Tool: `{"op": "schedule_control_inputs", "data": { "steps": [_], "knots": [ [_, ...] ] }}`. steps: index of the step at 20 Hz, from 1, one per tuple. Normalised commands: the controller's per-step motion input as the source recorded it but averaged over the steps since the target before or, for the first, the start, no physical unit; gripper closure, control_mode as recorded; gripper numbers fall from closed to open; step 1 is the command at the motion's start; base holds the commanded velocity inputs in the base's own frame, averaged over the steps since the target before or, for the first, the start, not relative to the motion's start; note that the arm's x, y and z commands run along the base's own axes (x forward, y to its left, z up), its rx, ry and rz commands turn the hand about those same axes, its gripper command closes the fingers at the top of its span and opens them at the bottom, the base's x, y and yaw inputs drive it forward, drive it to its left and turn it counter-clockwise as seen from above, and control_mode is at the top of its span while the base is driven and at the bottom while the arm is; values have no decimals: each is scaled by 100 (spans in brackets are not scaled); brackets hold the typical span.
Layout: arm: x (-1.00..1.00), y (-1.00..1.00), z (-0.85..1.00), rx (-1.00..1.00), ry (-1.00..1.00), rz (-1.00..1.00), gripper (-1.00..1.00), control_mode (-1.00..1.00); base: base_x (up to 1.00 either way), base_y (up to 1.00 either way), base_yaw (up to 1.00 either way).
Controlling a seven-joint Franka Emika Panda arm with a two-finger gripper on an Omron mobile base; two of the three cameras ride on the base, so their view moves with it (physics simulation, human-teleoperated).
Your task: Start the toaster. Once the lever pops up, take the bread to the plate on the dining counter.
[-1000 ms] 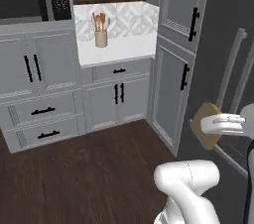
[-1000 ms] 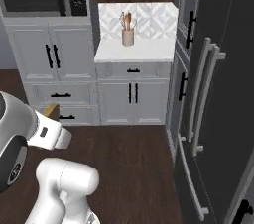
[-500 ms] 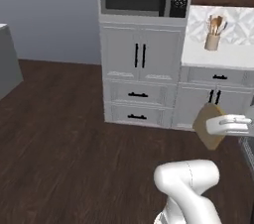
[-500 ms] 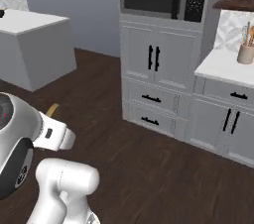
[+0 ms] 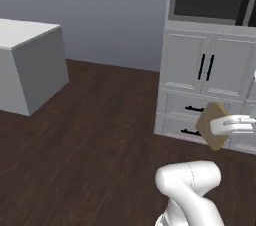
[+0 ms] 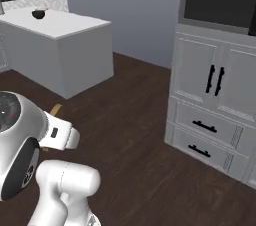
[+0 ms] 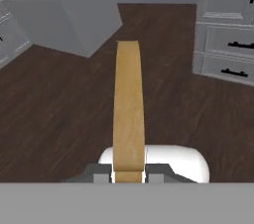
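Bread carried edge-on across the kitchen floor toward the dining table

The bread (image 7: 128,109) is held clenched by its near edge between the jaws of the gripper (image 7: 128,174), so that the slice stands upright and is seen edge-on in the hand view, a thin tan strip pointing away over the dark wood floor (image 5: 85,135). In the left base view it shows as a tan square at the hand, in front of the grey cabinet drawers (image 5: 192,115) on the right. A grip on one edge is judged to leave the far edge free for laying down (flat, onto the plate). The dining counter (image 6: 60,27), a white table, stands far to the left with a dark bowl (image 6: 38,14) on it; the carry is judged well short of it.
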Motion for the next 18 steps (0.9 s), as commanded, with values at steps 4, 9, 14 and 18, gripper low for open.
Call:
{"op": "schedule_control_inputs", "data": {
  "steps": [4,9,14,18],
  "knots": [
    [0,0,0,0,0,0,100,100,100,100,22],
    [0,0,0,0,0,0,100,100,100,94,6],
    [0,0,0,0,0,0,100,100,100,71,-7],
    [0,0,0,0,0,0,100,100,100,60,-20]
  ]
}}
